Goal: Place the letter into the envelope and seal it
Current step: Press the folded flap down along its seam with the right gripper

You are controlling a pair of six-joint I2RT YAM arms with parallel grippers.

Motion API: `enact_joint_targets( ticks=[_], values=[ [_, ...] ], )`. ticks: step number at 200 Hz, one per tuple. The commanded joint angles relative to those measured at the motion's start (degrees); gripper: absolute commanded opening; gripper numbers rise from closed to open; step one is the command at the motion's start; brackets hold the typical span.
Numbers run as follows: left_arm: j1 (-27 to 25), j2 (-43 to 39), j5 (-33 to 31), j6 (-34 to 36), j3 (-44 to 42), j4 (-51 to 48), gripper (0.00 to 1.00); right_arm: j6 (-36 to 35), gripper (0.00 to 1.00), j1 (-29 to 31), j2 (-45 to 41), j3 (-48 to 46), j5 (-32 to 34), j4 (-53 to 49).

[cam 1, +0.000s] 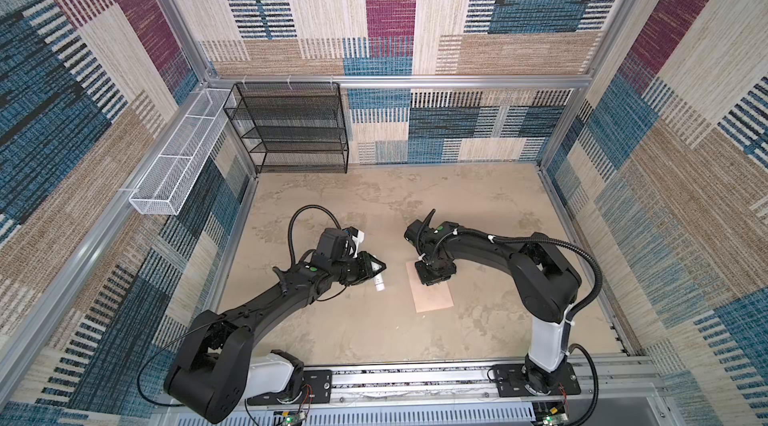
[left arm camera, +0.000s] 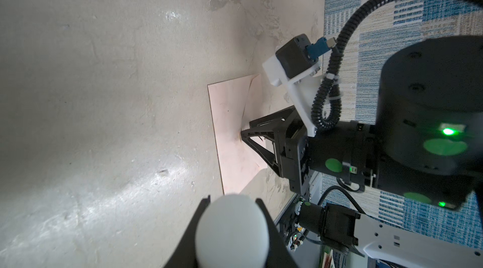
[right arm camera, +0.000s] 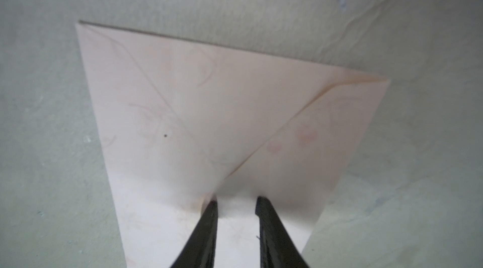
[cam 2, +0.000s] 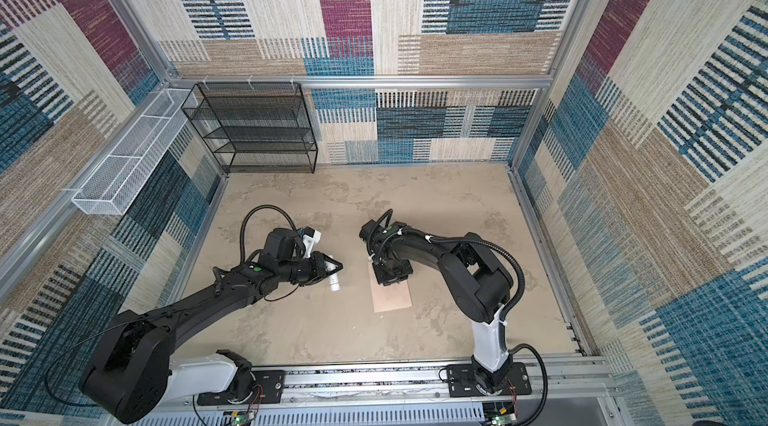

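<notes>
Though on the envelope [right arm camera: 209, 96], right gripper [right arm camera: 236, 201] ajar; left gripper [left arm camera: 232, 200] round tube [left arm camera: 232, 232]

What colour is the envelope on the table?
The envelope is pale peach-pink with faint swirls; clearest in the right wrist view.

A pale peach-pink rectangular paper envelope [right arm camera: 209, 112], faintly printed with pink flourishes, is seen under the black right gripper [right arm camera: 236, 201]. A plain white cylindrical tube [left arm camera: 231, 230] is seen in the black left gripper [left arm camera: 232, 198]. A mottled beige tabletop [cam 1: 374, 341] is seen beneath both.
</notes>
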Motion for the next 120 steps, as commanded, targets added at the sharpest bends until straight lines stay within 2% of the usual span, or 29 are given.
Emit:
enact_joint_targets(
  ticks=[1,120],
  values=[
    [0.0,-0.5,-0.3,1.9,-0.1,-0.5,0.13,0.6,0.32,0.9,4.7,-2.0,-8.4,7.7],
    [0.0,-1.1,-1.2,2.5,0.2,-2.3,0.13,-0.4,0.38,-1.1,-0.9,-4.6,-5.3,6.6]
  ],
)
